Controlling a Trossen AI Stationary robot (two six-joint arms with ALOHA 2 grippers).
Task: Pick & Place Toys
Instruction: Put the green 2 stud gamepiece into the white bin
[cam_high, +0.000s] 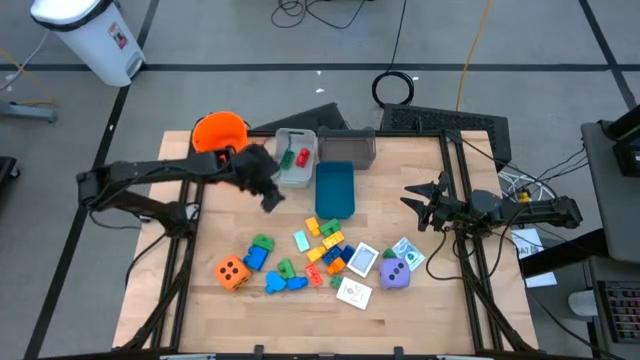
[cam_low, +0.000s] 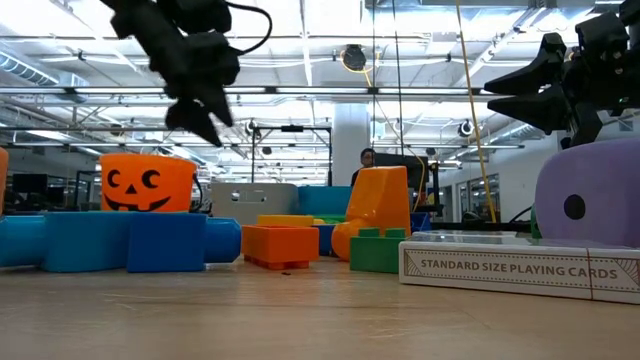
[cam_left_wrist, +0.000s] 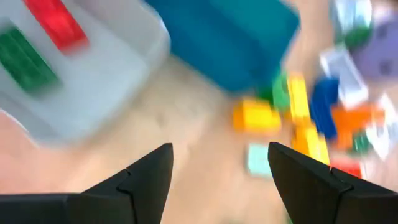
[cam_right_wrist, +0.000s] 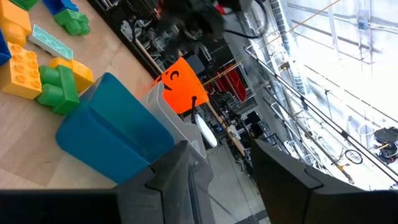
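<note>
The left gripper (cam_high: 268, 196) is positioned above the bare table just beside the grey bin (cam_high: 296, 172), on the side facing the toy cluster. Its jaws are seen parted in the left wrist view, with nothing between the fingers (cam_left_wrist: 149, 177). A red block (cam_high: 303, 157) and a green block (cam_high: 287, 158) are already contained in the grey bin. The step in hand is therefore judged to be the return from a deposit toward the next pick.

The remaining toys are spread across the near half of the table. Yellow, blue, green and orange blocks (cam_high: 325, 245) are clustered near the blue bin (cam_high: 335, 189). The orange die (cam_high: 232, 271) is placed at the left end of the cluster, and the purple die (cam_high: 394, 273) at the right end, beside the picture cards (cam_high: 361, 260). The pumpkin bucket (cam_high: 219, 132) is located at the far left corner, to the left of the grey bin.

The right gripper (cam_high: 422, 204) is held raised over the right side of the table, well apart from the toys. Its jaws are shown partly open and empty in the right wrist view.

For the next move, one block at the near edge of the cluster is to be selected, the open left jaws are to be aligned across it, and a descent is required before closure. The blocks lie close together, so a neighbour may be nudged.
</note>
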